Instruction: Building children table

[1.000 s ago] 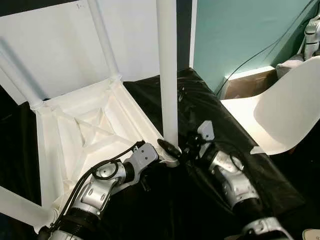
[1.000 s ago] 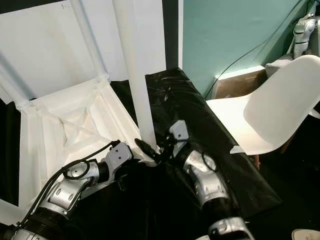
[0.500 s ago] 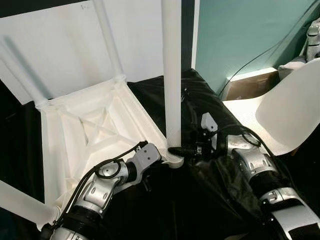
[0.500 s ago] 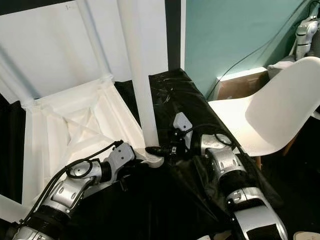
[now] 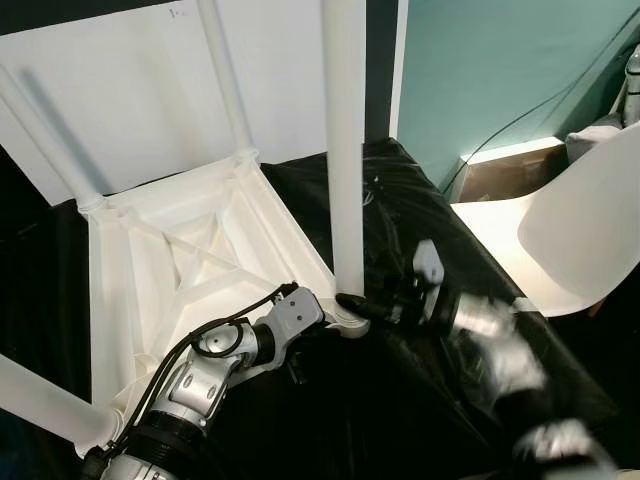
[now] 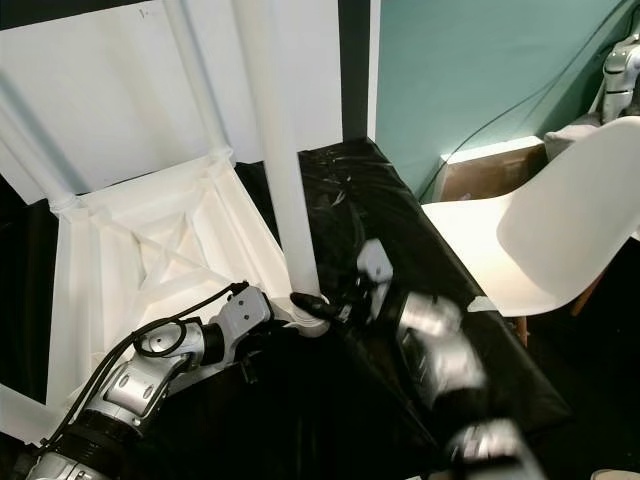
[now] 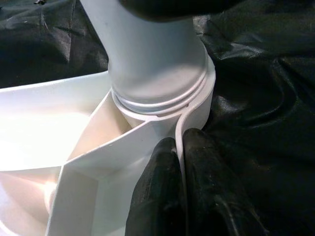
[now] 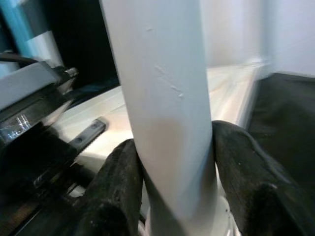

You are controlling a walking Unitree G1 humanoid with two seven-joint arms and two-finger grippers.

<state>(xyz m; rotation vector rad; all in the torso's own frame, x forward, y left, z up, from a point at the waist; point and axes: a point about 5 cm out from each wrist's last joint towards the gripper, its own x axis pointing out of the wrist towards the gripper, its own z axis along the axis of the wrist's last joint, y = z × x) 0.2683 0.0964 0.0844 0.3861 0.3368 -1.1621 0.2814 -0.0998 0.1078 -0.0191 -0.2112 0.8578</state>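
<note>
one white children's table (image 5: pixel 180 270) lies upside down on a black sheet (image 5: pixel 420 230), underside up, with four round white legs in view; the near-right leg (image 5: pixel 345 150) stands upright in its corner socket (image 7: pixel 162 113). left gripper (image 7: pixel 179 162): two black fingers pinch the thin socket rim at that corner. right gripper (image 8: pixel 170 162): two black fingers clasp the leg's base, one on each side. one white chair (image 5: pixel 570 230) stands to the right, against a teal wall (image 5: pixel 480 60).

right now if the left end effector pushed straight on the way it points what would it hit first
Probably the white table leg: the left end effector pinches the corner socket's rim and points at it.
</note>
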